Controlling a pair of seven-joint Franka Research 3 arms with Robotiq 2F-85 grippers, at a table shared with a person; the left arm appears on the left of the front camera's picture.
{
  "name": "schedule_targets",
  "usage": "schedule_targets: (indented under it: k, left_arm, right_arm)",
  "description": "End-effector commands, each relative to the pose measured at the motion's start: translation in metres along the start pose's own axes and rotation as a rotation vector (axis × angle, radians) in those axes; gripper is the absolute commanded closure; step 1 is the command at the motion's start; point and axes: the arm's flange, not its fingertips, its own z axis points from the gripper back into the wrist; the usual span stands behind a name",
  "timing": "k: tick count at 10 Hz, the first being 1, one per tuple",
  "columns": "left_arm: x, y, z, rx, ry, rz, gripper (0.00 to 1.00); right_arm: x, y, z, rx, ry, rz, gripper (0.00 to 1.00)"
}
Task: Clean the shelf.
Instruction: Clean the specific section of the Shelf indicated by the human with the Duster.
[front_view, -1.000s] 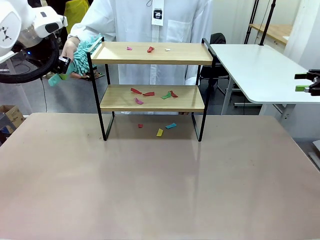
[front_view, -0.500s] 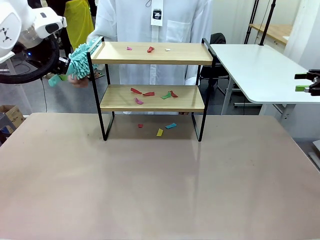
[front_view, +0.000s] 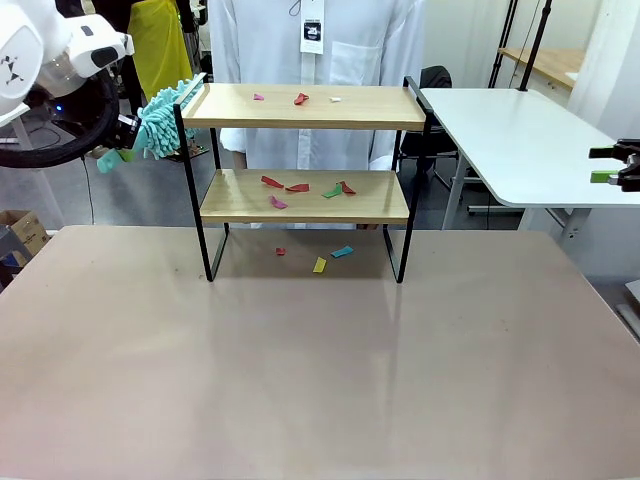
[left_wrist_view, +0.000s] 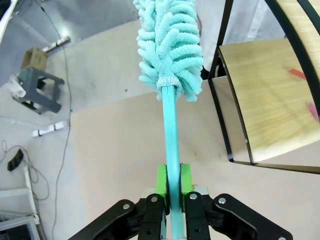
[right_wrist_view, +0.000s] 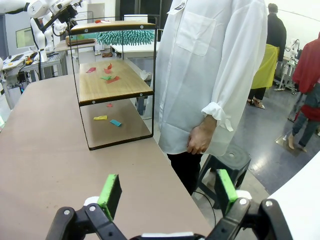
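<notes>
My left gripper (left_wrist_view: 172, 180) clamps the handle of a fluffy turquoise microfibre duster (left_wrist_view: 170, 45), its head at the left end of the two-tier black-framed wooden shelf (front_view: 236, 197) on the brown table (front_view: 300, 380). I should sweep flat along the top board (front_view: 385, 105), pushing the coloured paper scraps (front_view: 301, 98) off. My right gripper (right_wrist_view: 167, 191) gapes empty. The person's hand (right_wrist_view: 199, 140) has left the duster.

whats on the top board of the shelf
The top board of the shelf carries three small bits: a pink scrap, a red scrap and a white scrap. In the front view nothing lies over the board, so no part of it looks covered.
</notes>
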Motion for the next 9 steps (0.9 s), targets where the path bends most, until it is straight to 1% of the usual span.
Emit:
schedule_targets:
  k: [1, 2, 3, 4, 5, 6, 7, 8, 9]
  left_arm:
    - [0.001, 0.001, 0.003, 0.003, -0.007, -0.01, 1.0]
    - [0.0, 0.0, 0.0, 0.0, 0.0, 0.0, 0.87]
    - [-0.004, 0.015, 0.02, 0.003, 0.012, -0.042, 0.87]
    - [-0.009, 0.027, 0.039, 0.003, 0.059, -0.093, 0.87]
    - [-0.012, 0.037, 0.06, 0.008, 0.085, -0.141, 0.87]
    - [-0.014, 0.042, 0.079, 0.051, 0.113, -0.189, 0.87]
    - [-0.019, 0.042, 0.096, 0.097, 0.177, -0.282, 0.87]
    - [-0.027, 0.044, 0.114, 0.139, 0.283, -0.415, 0.87]
    - [-0.037, 0.051, 0.128, 0.201, 0.398, -0.495, 0.87]
  right_arm:
    - [0.003, 0.0, -0.001, -0.003, 0.001, 0.004, 0.0]
    - [0.003, 0.0, -0.001, -0.003, 0.001, 0.004, 0.0]
    - [0.003, 0.0, -0.001, -0.003, 0.001, 0.004, 0.0]
    - [0.003, 0.0, -0.001, -0.003, 0.001, 0.004, 0.0]
    - [0.003, 0.0, -0.001, -0.003, 0.001, 0.004, 0.0]
    - [0.003, 0.0, -0.001, -0.003, 0.001, 0.004, 0.0]
    - [0.003, 0.0, -0.001, -0.003, 0.001, 0.004, 0.0]
    - [0.003, 0.0, -0.001, -0.003, 0.001, 0.004, 0.0]
    - [0.003, 0.0, -0.001, -0.003, 0.001, 0.004, 0.0]
